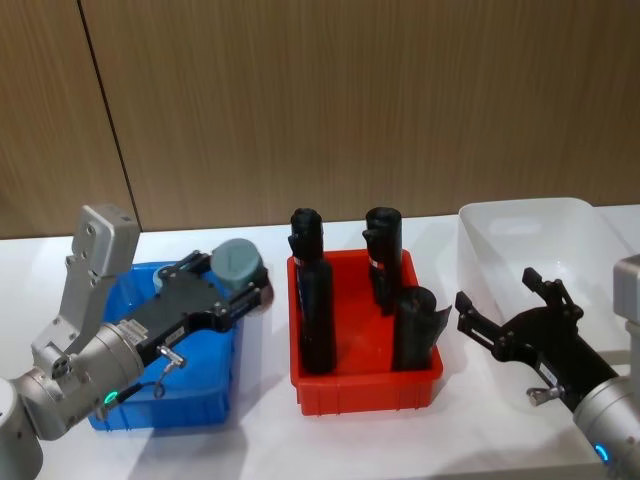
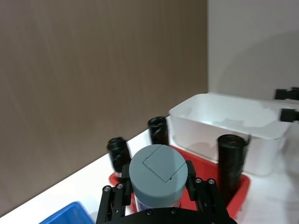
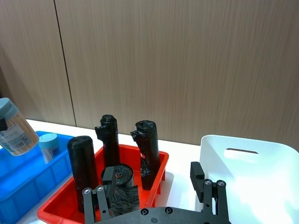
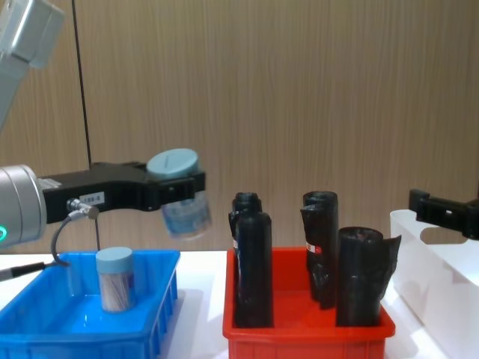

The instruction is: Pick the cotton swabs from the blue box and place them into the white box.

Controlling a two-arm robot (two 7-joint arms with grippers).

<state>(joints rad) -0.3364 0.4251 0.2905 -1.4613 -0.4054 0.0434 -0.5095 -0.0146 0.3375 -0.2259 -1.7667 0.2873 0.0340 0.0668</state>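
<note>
Wood-grain wall panels (image 1: 350, 100) backed a white counter (image 1: 260, 440) on which three plastic containers stood in a row. A shallow, ribbed, bright blue box (image 4: 90, 340) stood at the robot's left and a red bin (image 1: 370, 390) in the middle. A taller, translucent white box (image 1: 520, 225) with an oval handle cutout stood at the right.

The left gripper (image 1: 232, 283), black and reaching in from the left, was clamped on a small clear jar of cotton swabs (image 4: 185, 213) with a pale blue round lid. It held the jar slightly tilted in the air above the blue box's right-hand rim, short of the red bin. A second jar (image 4: 115, 278) of the same kind stood upright on the floor of the blue box.

Four tall black rolls (image 1: 318, 310) in dark wrapping stood upright in the red bin, two toward the wall and two toward the robot.

The right gripper (image 1: 497, 290) hung over the near left part of the white box. Its fingers were spread apart with nothing between them. No jar could be seen in the visible part of the white box.
</note>
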